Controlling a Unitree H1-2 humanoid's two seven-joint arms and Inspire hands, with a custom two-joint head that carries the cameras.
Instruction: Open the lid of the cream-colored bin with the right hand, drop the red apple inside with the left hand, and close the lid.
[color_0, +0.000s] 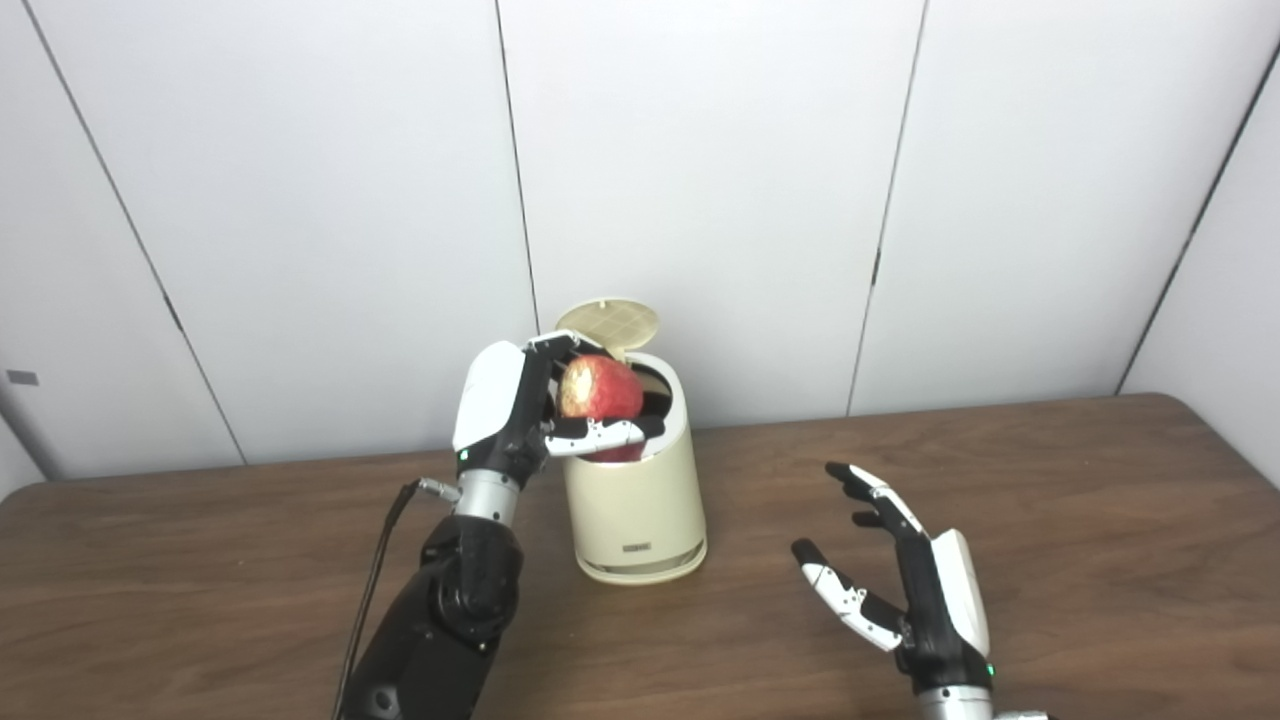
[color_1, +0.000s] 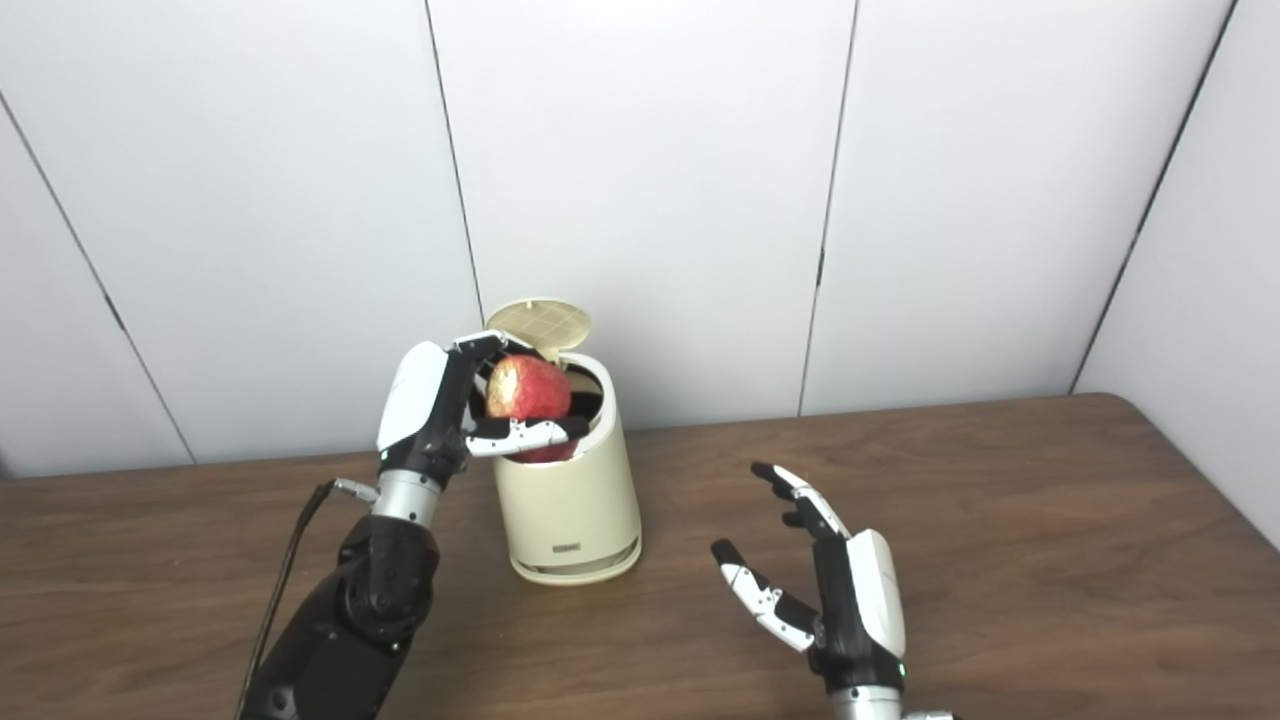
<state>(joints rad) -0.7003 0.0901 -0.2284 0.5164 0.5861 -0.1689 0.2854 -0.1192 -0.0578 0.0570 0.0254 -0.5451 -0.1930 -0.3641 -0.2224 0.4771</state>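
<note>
The cream-colored bin (color_0: 638, 500) stands on the brown table, its round lid (color_0: 608, 321) tipped up and open at the back. My left hand (color_0: 520, 410) is shut on the red apple (color_0: 599, 389), holding it over the bin's open mouth at its left rim. The apple's lower part is hidden behind my thumb and the rim. To the right of the bin, apart from it, my right hand (color_0: 900, 570) hovers low over the table, open, fingers spread and pointing up-left.
The wooden table (color_0: 1100, 520) stretches wide to the right and front. White wall panels (color_0: 700, 180) rise just behind the bin. A black cable (color_0: 375, 570) hangs beside my left forearm.
</note>
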